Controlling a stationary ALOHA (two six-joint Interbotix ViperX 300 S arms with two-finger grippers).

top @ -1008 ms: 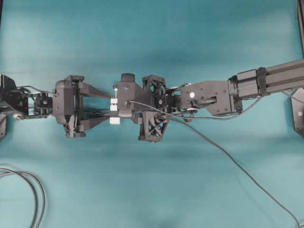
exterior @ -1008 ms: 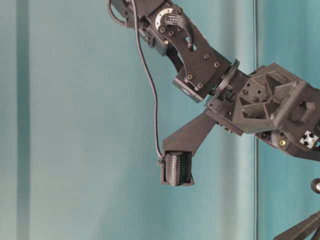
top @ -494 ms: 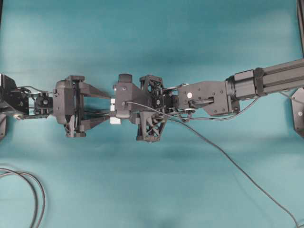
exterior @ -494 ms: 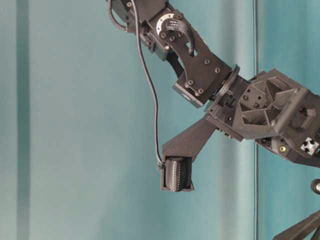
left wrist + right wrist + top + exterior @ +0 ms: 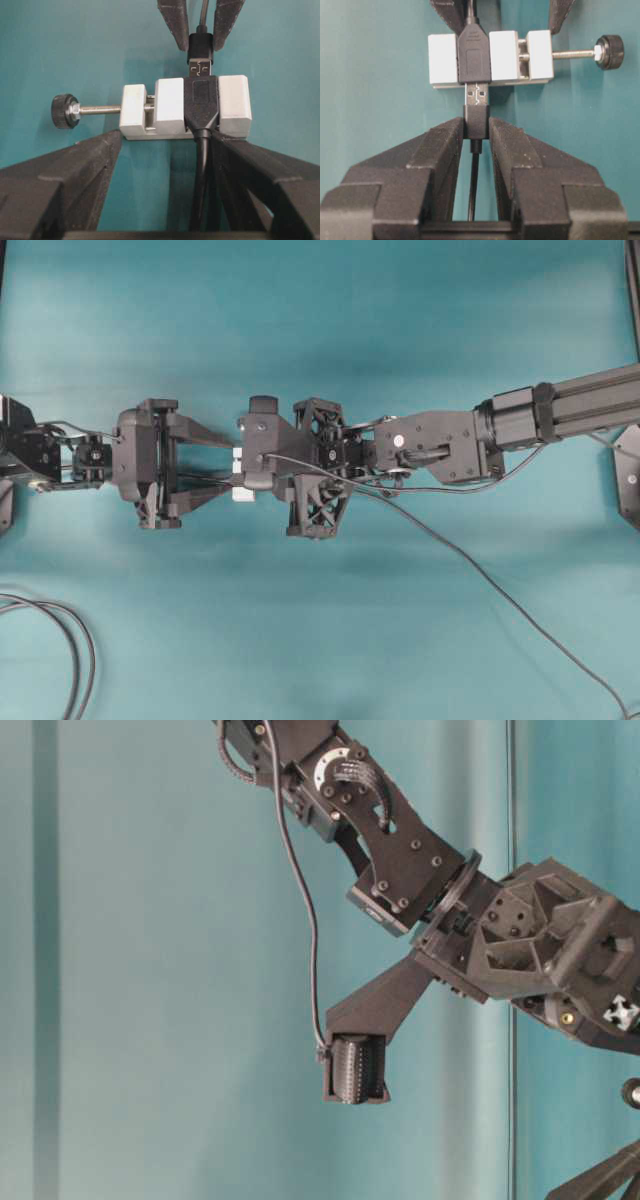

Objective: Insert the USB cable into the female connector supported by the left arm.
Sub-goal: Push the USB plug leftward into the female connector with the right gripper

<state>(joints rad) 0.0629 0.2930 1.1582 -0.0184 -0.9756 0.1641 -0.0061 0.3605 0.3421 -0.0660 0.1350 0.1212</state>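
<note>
Pressing home now: the right gripper (image 5: 476, 131) is clenched on the USB cable (image 5: 476, 120), whose silver tip sits partly inside the female connector (image 5: 474, 54), itself clamped in the white block (image 5: 506, 55) between both arms. The left gripper (image 5: 165, 150) flanks that block; whether it is truly clenched on it I cannot tell. Any tilt in the push could jam the plug or shove the block loose. How deep the tip is seated looks uncertain, and overhead the wrists hide the joint.

From overhead, the right claw (image 5: 255, 458) covers the silver-tipped black USB plug and most of the small white clamp block (image 5: 238, 494); seating depth is unreadable there.
</note>
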